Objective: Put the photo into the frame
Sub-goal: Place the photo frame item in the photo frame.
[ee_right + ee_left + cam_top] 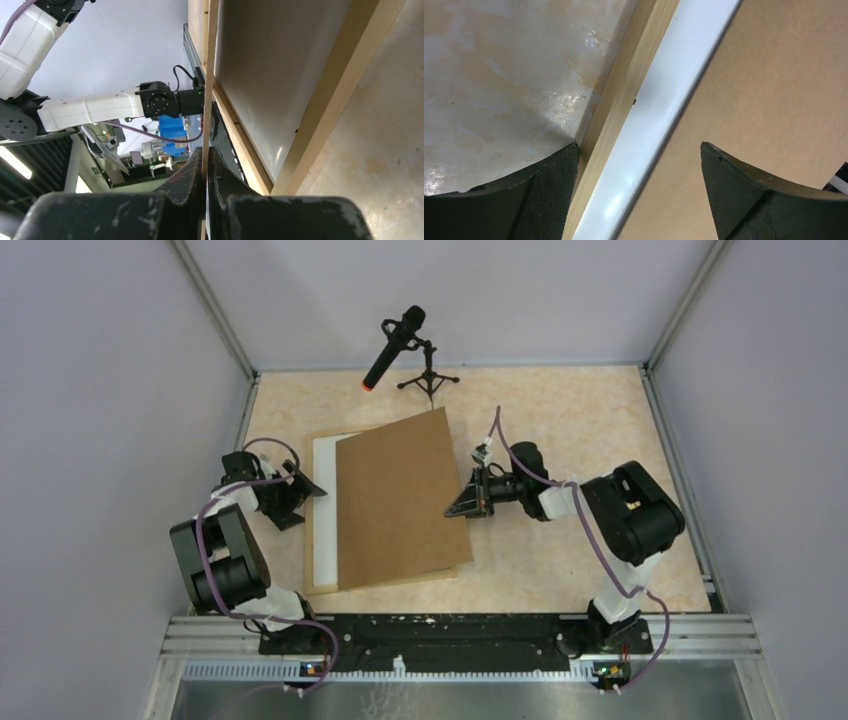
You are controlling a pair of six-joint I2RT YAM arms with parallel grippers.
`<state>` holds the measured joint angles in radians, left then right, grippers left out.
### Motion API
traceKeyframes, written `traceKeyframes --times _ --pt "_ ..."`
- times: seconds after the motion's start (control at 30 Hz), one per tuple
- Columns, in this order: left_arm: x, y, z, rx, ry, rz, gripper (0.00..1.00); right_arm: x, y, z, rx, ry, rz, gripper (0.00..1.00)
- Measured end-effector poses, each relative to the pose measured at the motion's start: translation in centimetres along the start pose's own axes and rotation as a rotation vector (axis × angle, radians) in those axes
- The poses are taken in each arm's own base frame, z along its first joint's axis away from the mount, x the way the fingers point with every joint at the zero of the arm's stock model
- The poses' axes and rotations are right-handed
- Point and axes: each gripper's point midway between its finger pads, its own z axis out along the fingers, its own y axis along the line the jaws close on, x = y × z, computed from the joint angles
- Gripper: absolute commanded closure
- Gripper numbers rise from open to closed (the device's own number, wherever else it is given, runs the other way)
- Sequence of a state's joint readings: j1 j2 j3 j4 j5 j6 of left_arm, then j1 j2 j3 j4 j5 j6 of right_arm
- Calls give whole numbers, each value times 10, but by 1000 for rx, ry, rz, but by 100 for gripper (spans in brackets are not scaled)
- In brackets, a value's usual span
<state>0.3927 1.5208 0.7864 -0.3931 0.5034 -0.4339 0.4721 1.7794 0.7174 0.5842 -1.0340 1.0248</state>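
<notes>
The light-wood frame (309, 540) lies flat on the table. A white sheet (325, 510) lies inside it; no sunflower print shows, so I cannot tell if this is the photo's back. The brown backing board (400, 500) is tilted over the frame with its right edge raised. My right gripper (462, 498) is shut on that raised edge, and in the right wrist view its jaws (205, 155) pinch the thin board (209, 60) edge-on above the frame (325, 95). My left gripper (303, 502) is open and empty, straddling the frame's left strip (624, 95), the white sheet (664, 100) and the board (764, 100).
A black microphone (395, 345) on a small tripod (430, 380) stands at the back of the table. Metal rails and grey walls bound the table on both sides. The left arm (100, 105) shows beyond the board in the right wrist view.
</notes>
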Motion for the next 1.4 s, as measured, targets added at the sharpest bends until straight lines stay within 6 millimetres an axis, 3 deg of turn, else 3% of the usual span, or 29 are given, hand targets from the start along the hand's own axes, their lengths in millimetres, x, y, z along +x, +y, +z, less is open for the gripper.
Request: traceKeyframes --times 0.33,0.63,0.87,1.17,1.2,1.23,1.4 --pt "1 0 0 5 2 11 5 -12 -6 30 -26 39 -46 100" --pt "1 0 0 8 3 16 4 -17 4 40 -37 57 -65 100" --pt "1 0 0 10 3 18 4 -9 -4 53 -30 99 -48 100" --pt "1 0 0 12 3 17 3 -6 -6 53 -23 108 -34 100" --pt "1 -1 0 12 3 17 3 -6 -7 53 -22 105 -34 91" --pt "1 -1 0 13 3 18 3 -4 -9 52 -20 106 -30 100" --pt "1 -1 0 17 0 20 2 -7 -25 52 50 44 -61 100"
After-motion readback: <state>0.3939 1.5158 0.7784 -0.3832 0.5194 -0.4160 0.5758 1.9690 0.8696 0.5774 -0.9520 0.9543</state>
